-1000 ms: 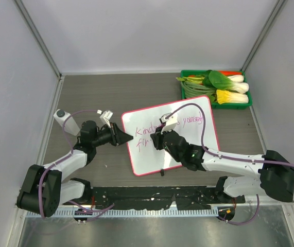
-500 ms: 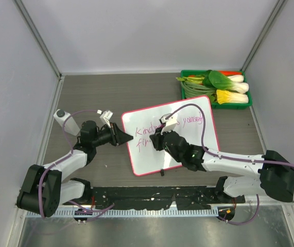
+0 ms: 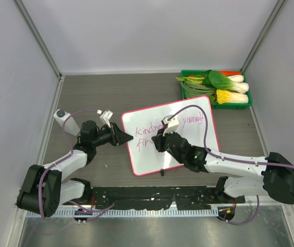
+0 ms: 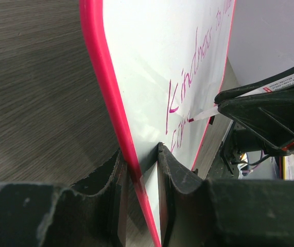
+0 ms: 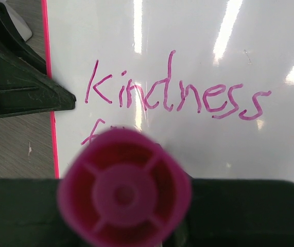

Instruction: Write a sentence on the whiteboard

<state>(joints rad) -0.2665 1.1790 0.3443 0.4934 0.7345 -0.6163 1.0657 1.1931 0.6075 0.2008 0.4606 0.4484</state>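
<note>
Movement shows first in the top view: over the last second my right pincer (image 3: 160, 142) has slid a little to the right and toward my bases. That uncovers more of the sentence (image 3: 149, 128) on the whiteboard (image 3: 145, 158). The first line now reads almost through "kindness", another word shows beyond my wrist, and a second line is begun beneath. I judge I am partway along that second line, with words left to write. The whiteboard lies askew in the middle of the table, its far corner near the green tray (image 3: 229, 106) of vegetables. My left pincer (image 3: 128, 137) has not shifted from the board's left edge. The marker is hidden under my right wrist here.

In the left wrist view, my left pincer (image 4: 139, 172) is closed to a narrow gap on the whiteboard's pink frame, which runs between my two fingers (image 4: 170, 170) with both touching it. My right pincer looms dark at the right. A pale sliver beside the writing may be the marker's tip; I cannot be sure.

In the right wrist view, the marker (image 5: 124, 193) fills the lower middle, its pink end cap toward the lens, gripped between my nearly closed jaws. It covers most of the second line, leaving only an "f" stroke at the left. Whether the tip touches the board, I cannot tell.
</note>
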